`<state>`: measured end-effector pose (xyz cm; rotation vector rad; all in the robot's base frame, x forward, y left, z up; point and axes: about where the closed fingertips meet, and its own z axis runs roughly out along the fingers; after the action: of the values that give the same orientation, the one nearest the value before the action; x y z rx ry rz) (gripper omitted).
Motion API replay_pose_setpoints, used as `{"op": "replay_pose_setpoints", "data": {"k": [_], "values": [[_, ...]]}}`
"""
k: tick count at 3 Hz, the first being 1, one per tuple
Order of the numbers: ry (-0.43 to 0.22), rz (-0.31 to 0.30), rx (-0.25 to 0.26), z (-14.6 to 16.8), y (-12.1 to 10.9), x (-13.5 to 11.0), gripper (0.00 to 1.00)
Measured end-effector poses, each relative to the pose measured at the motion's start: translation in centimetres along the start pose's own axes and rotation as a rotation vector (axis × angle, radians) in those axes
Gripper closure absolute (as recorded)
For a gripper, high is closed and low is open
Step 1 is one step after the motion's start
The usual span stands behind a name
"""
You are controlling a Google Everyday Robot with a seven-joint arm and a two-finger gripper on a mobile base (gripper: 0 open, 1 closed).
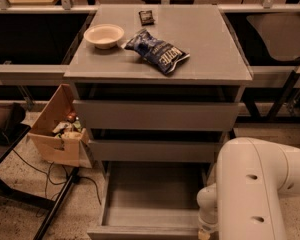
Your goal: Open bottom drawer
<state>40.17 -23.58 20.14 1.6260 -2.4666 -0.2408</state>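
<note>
Already the bottom drawer [150, 199] sits far out. The end effector [205, 232] is by its front right corner; I cannot tell its hold. Best pull straight and slow.

Single view. Camera sits high, in front of the drawer unit, tilted down and forward.

- Near range: the unit fills the middle of the frame.
- Bench [215, 49] top seen from above; drawer fronts below it foreshortened.
- Bottom drawer [150, 204] pulled out toward the lens, tray visible from above, front edge at the frame's bottom.
- White arm [255, 189] very close to the lens, filling the lower right corner.
- Gripper [205, 232] barely in frame at the bottom edge, beside the drawer's right front corner.
- Floor and cardboard box [50, 129] at left.
</note>
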Motion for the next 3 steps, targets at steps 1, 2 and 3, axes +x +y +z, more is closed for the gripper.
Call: {"op": "replay_pose_setpoints", "data": {"k": [1, 2, 3], "values": [[0.006, 0.027, -0.003, -0.18, -0.09, 0.81, 1.00], [0.014, 0.056, -0.010, -0.34, -0.09, 1.70, 1.00], [0.014, 0.057, -0.010, -0.41, -0.34, 1.51, 0.75]]}}
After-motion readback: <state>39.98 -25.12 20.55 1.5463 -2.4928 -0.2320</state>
